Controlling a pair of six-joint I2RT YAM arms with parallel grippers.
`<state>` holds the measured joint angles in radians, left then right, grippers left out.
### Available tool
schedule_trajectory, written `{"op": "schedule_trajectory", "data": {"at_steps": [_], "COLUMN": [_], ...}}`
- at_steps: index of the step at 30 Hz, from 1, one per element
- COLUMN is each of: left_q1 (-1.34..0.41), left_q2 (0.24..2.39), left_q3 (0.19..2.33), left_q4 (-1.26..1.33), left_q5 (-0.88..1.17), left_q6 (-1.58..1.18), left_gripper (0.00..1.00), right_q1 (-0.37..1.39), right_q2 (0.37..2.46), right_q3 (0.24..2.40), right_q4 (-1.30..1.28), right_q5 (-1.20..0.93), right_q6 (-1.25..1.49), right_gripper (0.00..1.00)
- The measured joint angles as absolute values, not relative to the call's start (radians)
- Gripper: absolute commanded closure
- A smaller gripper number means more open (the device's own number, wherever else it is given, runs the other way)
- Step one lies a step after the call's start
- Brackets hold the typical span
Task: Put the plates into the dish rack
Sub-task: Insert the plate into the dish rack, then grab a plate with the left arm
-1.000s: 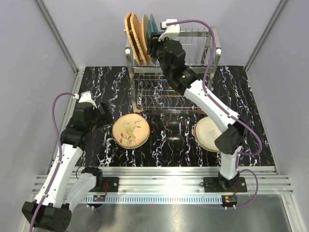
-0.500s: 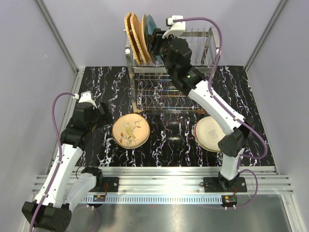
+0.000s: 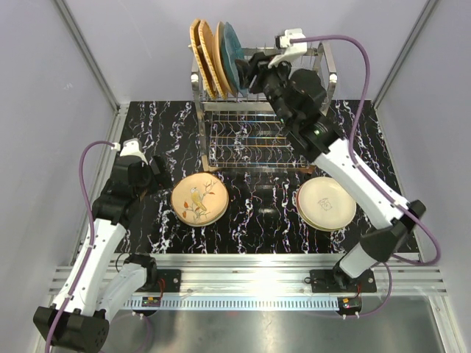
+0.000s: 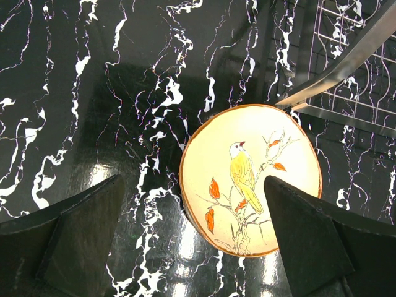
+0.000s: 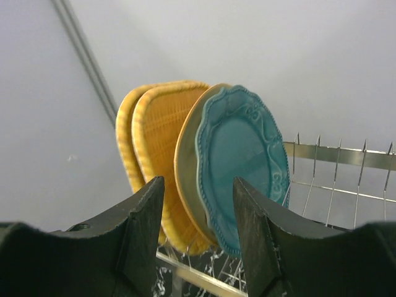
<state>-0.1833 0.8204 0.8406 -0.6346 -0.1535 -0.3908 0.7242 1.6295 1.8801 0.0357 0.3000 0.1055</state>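
Left gripper [image 4: 192, 182]: jaws spread wide, empty, just left of the bird plate [image 3: 199, 199] lying flat near left. Cream plates [image 3: 326, 204] stacked near right. Dish rack [image 3: 294, 99], far: orange plates [image 3: 200, 48] and teal plate [image 3: 232, 45] upright at left end. Right gripper [image 3: 254, 70]: jaws apart, empty, just right of the teal plate.

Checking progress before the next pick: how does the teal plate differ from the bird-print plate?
The teal plate stands on edge in the dish rack; the bird-print plate lies flat on the table. The teal plate is one colour with a scalloped, embossed rim; the bird-print plate is cream with a painted bird and a smooth rim. Both are round.
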Motion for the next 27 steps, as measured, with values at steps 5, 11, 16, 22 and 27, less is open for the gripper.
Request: {"op": "schedule_trajectory", "data": {"at_steps": [5, 11, 16, 22, 27], "left_q1": [-0.183, -0.177, -0.168, -0.164, -0.164], "left_q2": [0.837, 0.881, 0.908, 0.97, 1.079], "left_q3": [0.841, 0.841, 0.841, 0.842, 0.87], "left_q4": [-0.635, -0.637, -0.638, -0.641, -0.671], "left_q5": [-0.163, -0.168, -0.167, -0.156, -0.127], "left_q6": [-0.388, -0.388, -0.388, -0.388, -0.393], "left_gripper": [0.01, 0.01, 0.01, 0.01, 0.01], "right_q1": [0.725, 0.734, 0.737, 0.738, 0.739], "right_q2": [1.46, 1.236, 1.126, 1.071, 1.077], "right_q3": [1.699, 1.453, 1.267, 1.043, 0.913], "right_q4": [0.03, -0.005, -0.037, -0.057, -0.051], "right_q5": [0.135, -0.022, -0.072, -0.076, -0.073], "right_q6": [0.057, 0.029, 0.024, 0.067, 0.133], "right_gripper": [0.46, 0.51, 0.5, 0.48, 0.51]}}
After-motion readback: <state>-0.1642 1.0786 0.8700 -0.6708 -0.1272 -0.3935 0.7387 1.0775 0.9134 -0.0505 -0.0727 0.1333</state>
